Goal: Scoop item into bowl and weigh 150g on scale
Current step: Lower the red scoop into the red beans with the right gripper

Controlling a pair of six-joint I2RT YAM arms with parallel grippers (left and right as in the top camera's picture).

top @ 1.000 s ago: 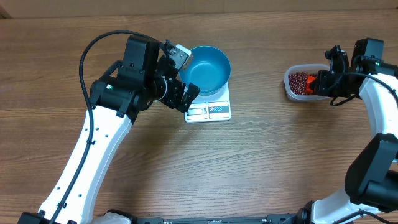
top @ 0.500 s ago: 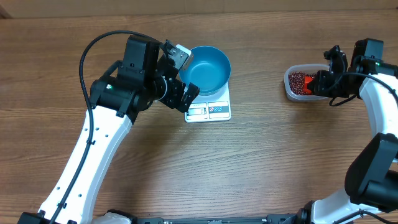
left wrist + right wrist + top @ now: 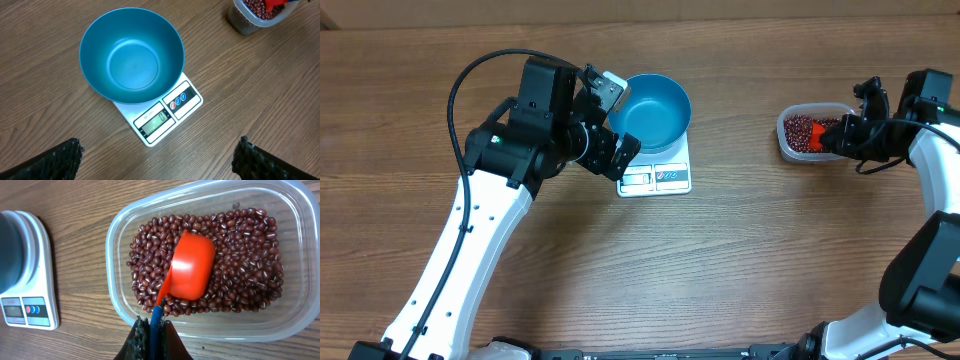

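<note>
Round bright-blue bowl [image 3: 655,108] sits on flat white scale [image 3: 660,178]; left gripper [image 3: 617,122] beside it, jaws apart, empty. Right gripper [image 3: 150,335] clamps red plastic scoop [image 3: 192,270] resting on dark red-brown beans [image 3: 245,255] in clear plastic tub [image 3: 300,255], right.

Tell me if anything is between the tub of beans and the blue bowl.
Nothing visible. Only bare table lies between the tub holding the beans and the bowl on the scale; the open left gripper is at the bowl's other side.

The bowl [image 3: 132,62] is blue, scale [image 3: 186,98] white, beans [image 3: 242,255] red-brown (scoop [image 3: 192,265] orange-red).
</note>
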